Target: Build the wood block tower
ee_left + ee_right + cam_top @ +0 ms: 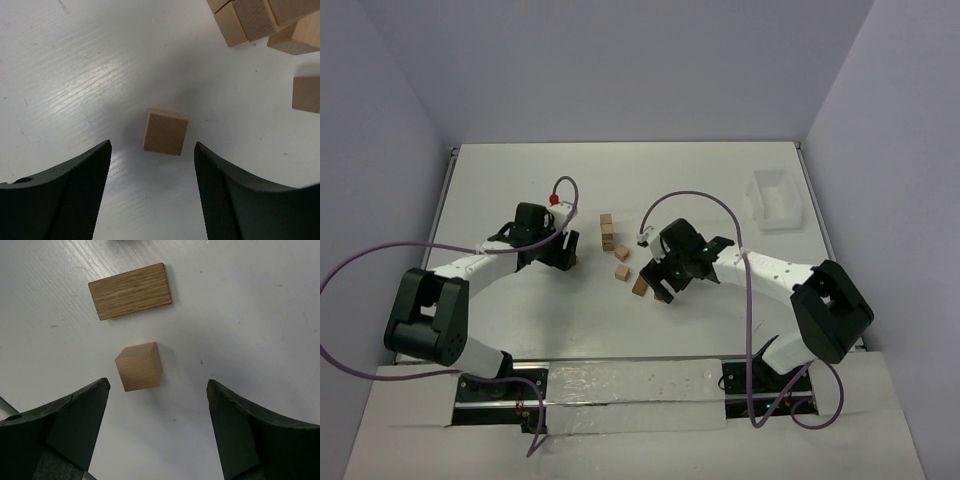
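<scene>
Two grippers hang low over the white table [500, 190], one on each side of the wood blocks [622, 253] gathered at mid-table. The tower [607, 231] stands between the arms, a little farther off than both. It is one block wide and looks three blocks tall, though the overhead view is too small to count the seams with certainty. Three loose blocks trail from its foot toward the near right, apart from one another, and the last of them lies just beside the right arm's fingers.

The left gripper [152, 152] is just left of the tower with its jaws spread moderately wide and nothing held. A single cube [165, 132] lies flat on the table just beyond its fingertips, roughly centred in the gap, with bare table showing on either side. In that wrist view the tower's blocks fill the upper right corner, and another loose block sits at the right edge.

The right gripper [157, 385] sits nearer and to the right of the tower, with its jaws wide apart and empty. Another cube [139, 366] rests just ahead of its fingers, closer to one finger than to the other and touching neither. Beyond that cube, apart from it, lies a flat rectangular piece [130, 291] with darker, stronger grain.

A white translucent bin [756, 200] stands at the far right, well apart from the blocks.
</scene>
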